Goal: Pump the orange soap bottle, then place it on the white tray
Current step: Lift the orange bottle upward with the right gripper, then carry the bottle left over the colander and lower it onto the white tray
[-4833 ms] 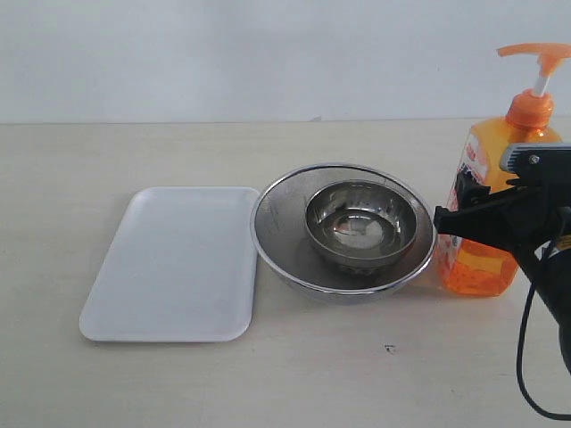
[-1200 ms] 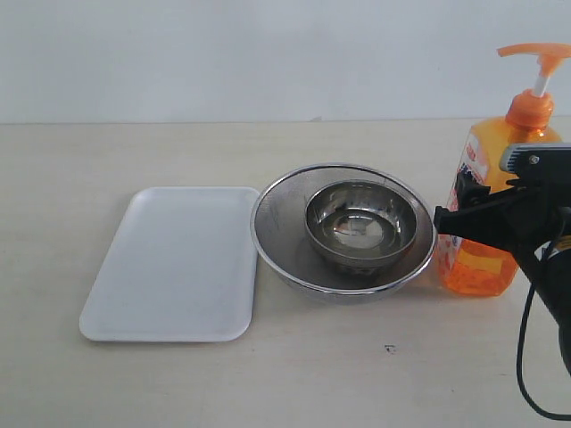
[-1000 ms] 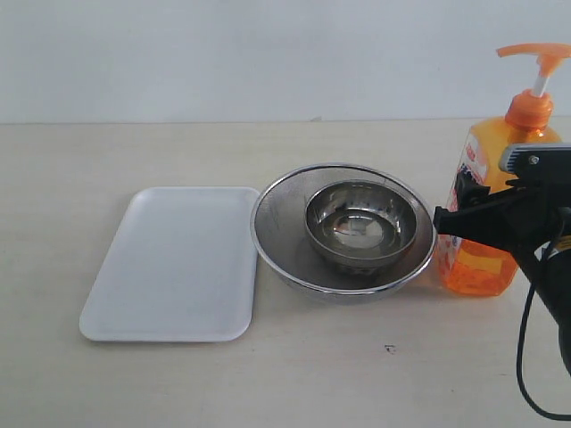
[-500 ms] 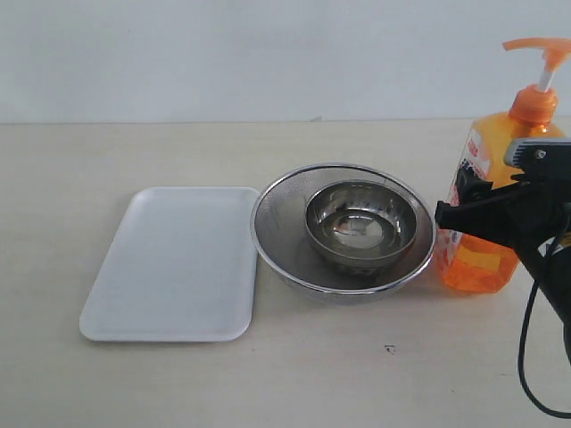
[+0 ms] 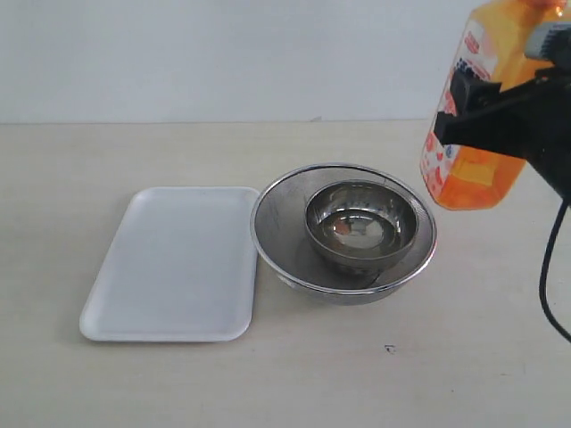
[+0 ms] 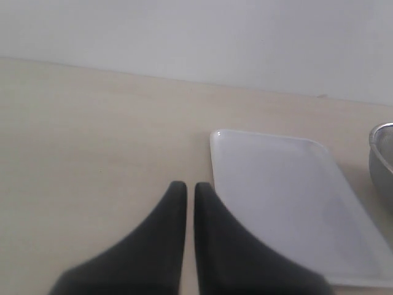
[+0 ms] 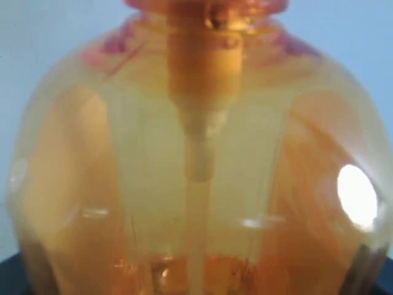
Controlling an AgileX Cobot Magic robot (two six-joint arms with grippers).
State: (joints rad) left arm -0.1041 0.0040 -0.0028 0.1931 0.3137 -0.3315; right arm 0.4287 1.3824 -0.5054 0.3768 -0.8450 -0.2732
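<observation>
The orange soap bottle hangs in the air at the upper right of the exterior view, above the table and just right of the steel bowls; its pump head is cut off by the frame's top. My right gripper is shut on its body. In the right wrist view the translucent orange soap bottle fills the picture, dip tube down its middle. The white tray lies flat at the left. My left gripper is shut, empty, in the air short of the white tray.
A large steel bowl with a smaller steel bowl nested inside stands between the tray and the bottle. The large bowl's rim shows at the edge of the left wrist view. A black cable hangs at the right.
The right gripper has lifted the bottle off the table, well up and slightly left; half a second ago it still stood by the bowls. Tray and bowls are unmoved; the left gripper has come down.
</observation>
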